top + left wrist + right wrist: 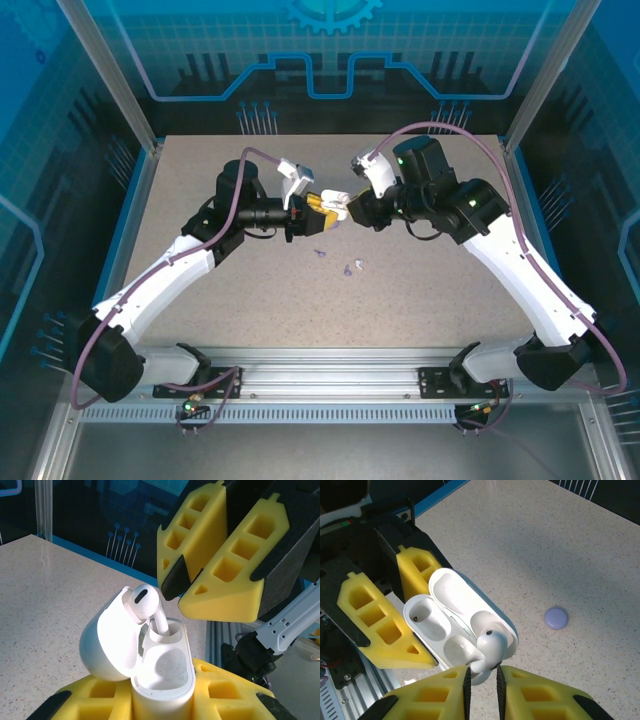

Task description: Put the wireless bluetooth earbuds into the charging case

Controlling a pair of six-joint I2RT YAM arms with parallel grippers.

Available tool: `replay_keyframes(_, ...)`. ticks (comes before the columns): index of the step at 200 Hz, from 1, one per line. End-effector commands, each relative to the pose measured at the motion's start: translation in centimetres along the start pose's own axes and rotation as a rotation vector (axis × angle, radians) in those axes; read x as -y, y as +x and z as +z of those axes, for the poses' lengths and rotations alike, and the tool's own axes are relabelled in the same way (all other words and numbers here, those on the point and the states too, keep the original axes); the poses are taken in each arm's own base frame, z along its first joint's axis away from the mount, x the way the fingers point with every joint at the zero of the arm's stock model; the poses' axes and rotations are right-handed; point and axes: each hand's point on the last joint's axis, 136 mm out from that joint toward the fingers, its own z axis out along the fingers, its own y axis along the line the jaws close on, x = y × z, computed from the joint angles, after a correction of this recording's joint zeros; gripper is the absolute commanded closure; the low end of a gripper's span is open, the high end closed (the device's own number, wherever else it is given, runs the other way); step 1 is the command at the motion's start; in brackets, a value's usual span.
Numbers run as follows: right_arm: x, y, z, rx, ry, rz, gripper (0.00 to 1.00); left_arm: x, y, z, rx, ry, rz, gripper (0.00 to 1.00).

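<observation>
The white charging case (165, 680) stands upright with its lid (107, 640) hinged open, and my left gripper (162, 702) is shut on its body. One white earbud (142, 601) tilts out of the case's far slot with its stem inside; the near slot (167, 667) is bare. My right gripper (482, 680) has its black pads parted near that earbud (492, 647) over the open case (427, 617). From above, both grippers meet at mid-table around the case (330, 205). A tiny whitish piece lies on the table nearer the bases.
A flat round purple disc (556, 617) lies on the speckled tabletop (545, 540) beyond the case. A small purple bit (320, 254) sits near the whitish piece. Blue walls and aluminium posts (110, 80) ring the table.
</observation>
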Motion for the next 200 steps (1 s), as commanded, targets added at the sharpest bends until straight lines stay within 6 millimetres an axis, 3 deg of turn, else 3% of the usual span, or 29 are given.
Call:
replay_keyframes(1, -0.4, 0.0, -1.5, 0.016, 0.014, -0.021, 0.76, 0.6, -1.4, -0.8, 0.048, -0.011, 0.040, 0.95)
replay_keyframes(21, -0.4, -0.6, -1.9, 0.042, 0.016, -0.019, 0.72, 0.8, -1.1, -0.7, 0.037, 0.002, 0.043, 0.94)
replay_keyframes(48, -0.8, -1.6, -2.6, 0.081, -0.001, -0.011, 0.58, 0.7, -0.5, -0.7, 0.016, -0.002, 0.051, 0.95)
replay_keyframes(77, -1.1, -2.1, -1.9, 0.075, -0.025, 0.012, 0.50, 0.9, -0.4, -0.7, 0.012, 0.004, 0.059, 0.94)
replay_keyframes(172, -0.4, -2.5, 0.9, 0.015, 0.041, 0.016, 0.51, 1.2, -0.3, -0.6, 0.007, 0.015, 0.067, 0.95)
replay_keyframes(200, -0.3, -1.8, 1.4, -0.016, 0.048, 0.013, 0.60, 1.0, -0.4, -0.7, 0.011, 0.000, 0.067, 0.95)
